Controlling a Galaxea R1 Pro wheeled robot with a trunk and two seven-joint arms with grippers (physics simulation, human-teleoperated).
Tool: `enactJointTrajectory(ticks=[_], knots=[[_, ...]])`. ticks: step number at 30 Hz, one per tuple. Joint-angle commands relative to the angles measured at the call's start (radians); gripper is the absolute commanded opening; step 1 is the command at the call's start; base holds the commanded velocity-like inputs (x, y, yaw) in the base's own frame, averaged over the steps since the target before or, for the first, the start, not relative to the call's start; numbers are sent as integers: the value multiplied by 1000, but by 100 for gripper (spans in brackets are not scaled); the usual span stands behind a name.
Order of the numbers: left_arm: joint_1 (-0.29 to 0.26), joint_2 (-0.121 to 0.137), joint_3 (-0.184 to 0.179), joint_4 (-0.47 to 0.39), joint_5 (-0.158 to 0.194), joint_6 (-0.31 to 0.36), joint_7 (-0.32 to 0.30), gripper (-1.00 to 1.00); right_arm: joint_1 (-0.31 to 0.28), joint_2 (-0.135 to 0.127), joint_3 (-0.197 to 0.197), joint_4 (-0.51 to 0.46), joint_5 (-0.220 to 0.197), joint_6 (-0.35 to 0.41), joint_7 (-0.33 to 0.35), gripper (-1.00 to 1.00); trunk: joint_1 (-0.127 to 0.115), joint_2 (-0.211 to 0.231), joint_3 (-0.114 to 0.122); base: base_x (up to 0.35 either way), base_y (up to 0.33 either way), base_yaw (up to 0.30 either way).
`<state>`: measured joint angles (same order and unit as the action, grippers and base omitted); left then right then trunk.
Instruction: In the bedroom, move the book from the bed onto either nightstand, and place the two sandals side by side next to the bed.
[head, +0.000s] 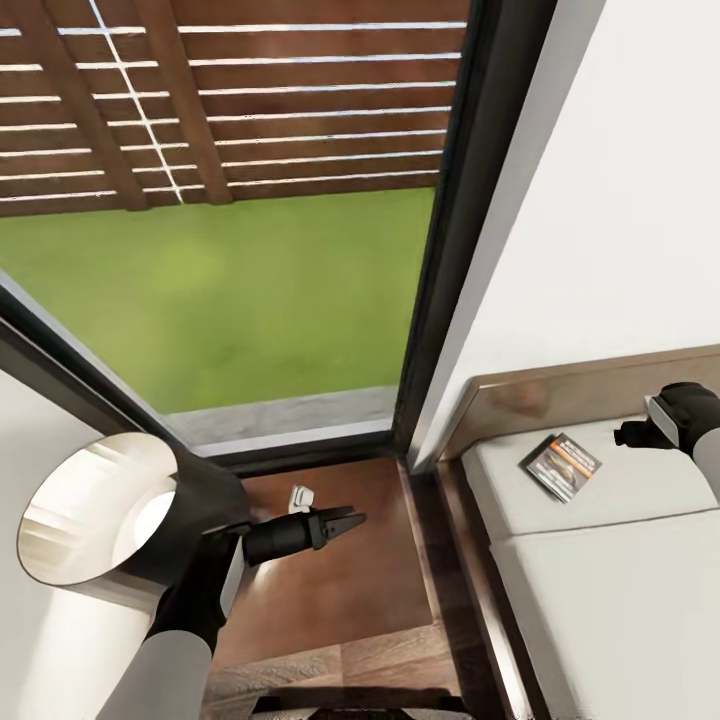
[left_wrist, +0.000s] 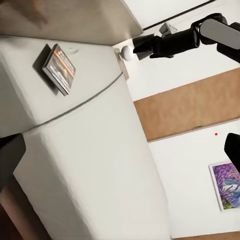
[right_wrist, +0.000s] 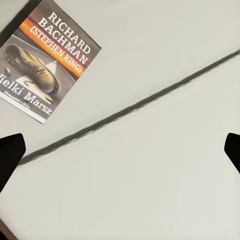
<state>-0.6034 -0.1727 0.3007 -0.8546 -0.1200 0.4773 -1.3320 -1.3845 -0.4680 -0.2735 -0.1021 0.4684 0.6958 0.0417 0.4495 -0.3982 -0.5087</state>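
The book (head: 561, 466) lies flat near the head of the bed's off-white mattress (head: 620, 590), close to the brown headboard (head: 560, 395). My right gripper (head: 630, 433) hovers open just to the right of the book. In the right wrist view the cover (right_wrist: 45, 75) lies off to one side of the open fingers (right_wrist: 10, 155). My left gripper (head: 340, 522) is open over the glossy dark nightstand (head: 340, 590) beside the bed. Its camera looks across the mattress at the book (left_wrist: 59, 69) and the right gripper (left_wrist: 139, 47). The sandals are out of view.
A lamp with a dark shade (head: 100, 520) stands at the left, against my left forearm. A small white object (head: 303, 497) lies on the nightstand. A black-framed window (head: 430, 300) onto green lawn rises behind. A purple picture (left_wrist: 227, 185) hangs on the far wall.
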Motion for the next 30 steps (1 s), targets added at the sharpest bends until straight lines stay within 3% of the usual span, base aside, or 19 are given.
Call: enactJointTrajectory(ticks=[1, 11, 13, 18, 30], knots=[[-1, -2, 6, -1, -10, 11, -9, 100, -1, 0, -7, -1, 11, 3, 4, 100, 1, -2, -3, 0, 0, 0], [-1, -2, 6, -1, -10, 11, -9, 100, -1, -4, -8, -3, 9, -130, -4, 100, 1, -2, -19, 0, 0, 0], [-1, -2, 6, -1, -10, 11, -9, 100, -1, -4, -7, -4, 9, -142, -32, 100, 1, -2, -22, 0, 0, 0], [-1, -2, 6, 0, -11, 11, -9, 100, -1, -4, -8, -3, 9, -147, -99, 100, 1, -2, -30, 0, 0, 0], [-1, -2, 6, 0, -11, 11, -9, 100, -1, -13, -9, -6, 9, -150, -118, 100, 1, -2, -49, 0, 0, 0]])
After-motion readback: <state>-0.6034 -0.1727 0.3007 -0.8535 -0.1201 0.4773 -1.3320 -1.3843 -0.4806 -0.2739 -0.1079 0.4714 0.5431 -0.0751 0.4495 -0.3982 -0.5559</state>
